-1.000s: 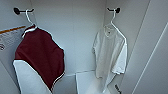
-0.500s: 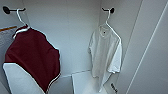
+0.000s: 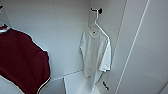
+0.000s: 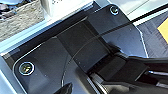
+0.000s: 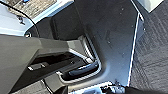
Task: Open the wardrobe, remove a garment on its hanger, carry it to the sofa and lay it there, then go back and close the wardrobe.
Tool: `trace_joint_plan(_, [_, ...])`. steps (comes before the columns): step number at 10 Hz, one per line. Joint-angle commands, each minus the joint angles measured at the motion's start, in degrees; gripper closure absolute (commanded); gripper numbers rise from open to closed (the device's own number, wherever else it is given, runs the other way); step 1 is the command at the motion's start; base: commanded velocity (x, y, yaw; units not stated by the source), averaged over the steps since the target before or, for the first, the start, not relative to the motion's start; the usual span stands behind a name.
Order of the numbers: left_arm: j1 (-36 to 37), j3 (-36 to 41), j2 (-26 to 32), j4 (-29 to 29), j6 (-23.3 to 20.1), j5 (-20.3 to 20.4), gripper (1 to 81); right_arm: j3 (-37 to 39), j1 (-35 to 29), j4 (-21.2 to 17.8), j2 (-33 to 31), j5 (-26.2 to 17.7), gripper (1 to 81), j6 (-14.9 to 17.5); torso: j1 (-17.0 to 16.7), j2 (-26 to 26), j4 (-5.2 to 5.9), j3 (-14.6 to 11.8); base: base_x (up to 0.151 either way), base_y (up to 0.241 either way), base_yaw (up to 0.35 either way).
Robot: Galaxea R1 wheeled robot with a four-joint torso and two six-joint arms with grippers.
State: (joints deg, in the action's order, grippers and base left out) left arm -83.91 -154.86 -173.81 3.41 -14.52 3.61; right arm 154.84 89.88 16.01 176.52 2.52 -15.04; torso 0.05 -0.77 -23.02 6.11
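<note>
From where I sit, both wrist cameras look down past the robot's own dark plates to grey carpet (image 5: 152, 50), the fingers on both arms are open, and I see nothing held in them. Nearest in the head view is a maroon jacket (image 3: 22, 62) with white trim, hanging low at the left. Further in, toward the right, the white T-shirt (image 3: 96, 53) hangs on its slim white hanger (image 3: 98, 23), whose hook sits over a dark peg (image 3: 99, 10) high on the right side wall. Behind both runs the white back panel of the wardrobe (image 3: 60, 37). Since I am looking straight into the interior, I judge the opening step done. The shirt is not yet lifted off its peg, so taking it out, carrying it to the sofa, laying it down and closing the doors all remain.
</note>
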Motion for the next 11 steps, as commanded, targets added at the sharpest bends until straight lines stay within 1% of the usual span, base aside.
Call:
trace_joint_plan(1, [3.79,7.51,3.1,-0.25,-0.51,-3.52,1.0,-0.43,-1.85,0.34,0.26,-2.96,1.0,0.1,0.0,0.0,0.02,0.0,0.0,0.0,0.0])
trace_joint_plan(2, [4.58,11.85,5.31,-0.25,-0.51,-3.52,1.0,-0.52,-1.76,0.43,0.35,-2.88,1.0,0.1,0.0,0.0,0.06,0.0,0.0,0.0,0.0])
trace_joint_plan(3, [6.07,18.4,8.54,-0.25,-0.6,-4.29,1.0,-0.52,-1.85,0.34,0.35,-2.79,1.0,0.1,0.0,0.0,0.06,0.0,0.0,0.0,0.0])
trace_joint_plan(4, [8.7,23.46,11.2,0.01,-0.51,-7.91,1.0,-0.52,-1.94,0.34,0.35,-2.79,1.0,0.1,0.0,0.0,0.06,0.0,0.0,0.0,0.0])
trace_joint_plan(5, [10.81,28.29,13.75,0.37,-0.16,-10.29,1.0,-0.61,-2.03,0.34,0.35,-2.79,1.0,0.1,0.0,0.0,0.06,0.0,0.0,0.0,0.0])
trace_joint_plan(8, [17.23,36.73,19.55,0.72,0.02,-10.29,1.0,-0.61,-2.11,0.08,0.27,-2.79,1.0,0.01,0.0,0.0,0.06,0.0,0.0,0.0,0.0])
trace_joint_plan(9, [19.35,41.21,22.19,0.72,0.54,-10.29,1.0,-0.61,-2.29,0.08,0.35,-2.79,1.0,0.01,0.0,0.0,0.06,0.0,0.0,0.0,0.0])
trace_joint_plan(10, [22.06,46.0,25.15,0.72,1.93,-10.38,1.0,-0.61,-2.38,-0.01,0.35,-2.79,1.0,0.01,0.0,0.0,0.06,0.0,0.0,0.0,0.0])
trace_joint_plan(11, [24.34,48.77,26.85,0.63,3.09,-10.38,1.0,-0.61,-2.38,-0.1,0.35,-2.79,1.0,0.01,0.0,0.0,0.06,0.0,0.0,0.0,0.0])
